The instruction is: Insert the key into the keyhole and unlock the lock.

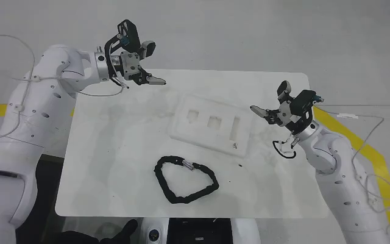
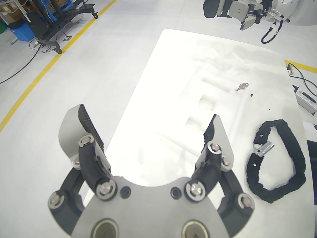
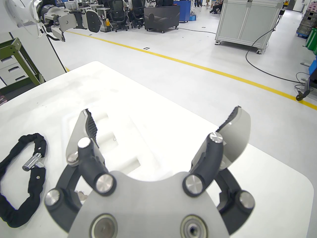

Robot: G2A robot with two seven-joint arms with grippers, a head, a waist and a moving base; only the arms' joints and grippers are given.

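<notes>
Left gripper [image 2: 148, 122] hangs wide open and empty over the far left corner of the table [image 1: 97, 183]. The right gripper [image 3: 161, 120] is spread just as wide, holding nothing, above the table's right edge. Judgement: both stand clear of the work so that either may be brought in, and no step of the task is done yet.

Key [image 2: 242, 86] lies flat on the white foam tray [image 1: 201, 135], by its near right corner and beside a long slot, well apart from both grippers. Chain lock [image 1: 186, 177], a closed loop in a black sleeve, lies on the table just near of the tray, about mid-table. Its metal lock cylinder [image 2: 265, 149] sits on the far side of the loop. Which way the keyhole faces cannot be told. Judgement: the right gripper is the closer to the key and is better placed to lift it. The left could then steady the cylinder.

Surface: white, round-cornered, faintly scuffed, with a few dark specks [image 2: 251, 94] close to the key. Room: pale floor [image 2: 99, 50] marked with a yellow line [image 3: 223, 74], a grey framed cabinet [image 3: 247, 18] far off, and loose cables [image 3: 267, 73] trailing on the floor.
</notes>
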